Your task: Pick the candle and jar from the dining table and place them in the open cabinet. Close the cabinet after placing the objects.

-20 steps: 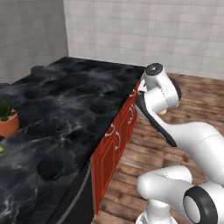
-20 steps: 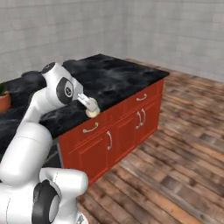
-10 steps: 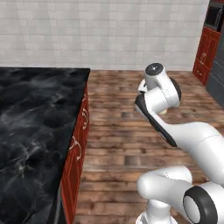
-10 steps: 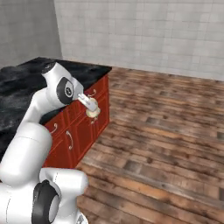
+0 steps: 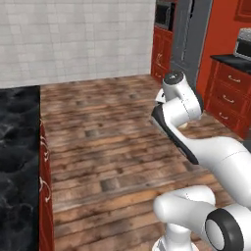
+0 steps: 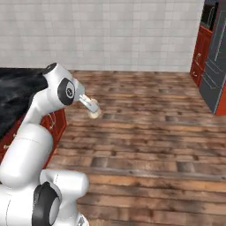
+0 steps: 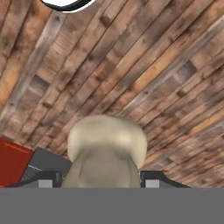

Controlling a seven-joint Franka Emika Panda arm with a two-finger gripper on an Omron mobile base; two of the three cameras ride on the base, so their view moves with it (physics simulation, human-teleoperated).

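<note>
My gripper is shut on the candle, a squat cream-white lump held out over the wooden floor to the right of the dining table. In the hand view the candle bulges up between the dark fingertips, with floor planks beyond it. The dining table's black marble top lies at the left edge of the left base view, over red fronts with silver handles. The jar and the cabinet are out of view.
Brown plank floor spreads ahead to a white tiled wall. Low red drawers under a dark counter, a tall grey fridge and a built-in oven line the right side.
Both base views have swung to the right, so the camera has moved: the table has slid off to the left and the red units have come in. The candle stays in the gripper.
</note>
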